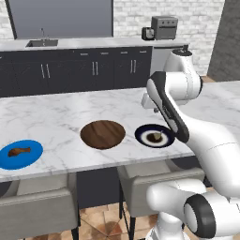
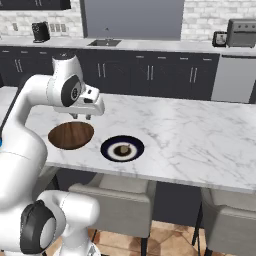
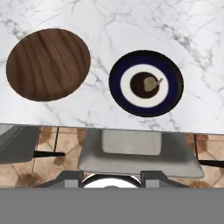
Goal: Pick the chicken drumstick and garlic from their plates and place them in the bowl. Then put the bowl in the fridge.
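The garlic (image 3: 151,83) lies at the centre of the dark navy plate (image 3: 120,65) with the pale ring, near the counter's front edge. Left of it stands the brown wooden bowl (image 3: 48,63), with nothing in it. Far left in the left base view, the chicken drumstick (image 1: 19,151) rests on the bright blue plate (image 1: 33,157). My gripper (image 2: 81,117) hangs above the counter, high up on my side of the bowl and navy plate, sideways between them, pointing down. Its fingertips (image 3: 72,177) stand apart with nothing between them. The fridge is out of view.
Three grey chairs (image 1: 154,185) are tucked under the counter's front edge. Behind the island runs a dark cabinet row (image 2: 150,72) with a sink (image 1: 42,43), a toaster (image 2: 241,32) and a coffee machine (image 2: 40,31). Bare marble (image 2: 200,135) stretches right of the navy plate.
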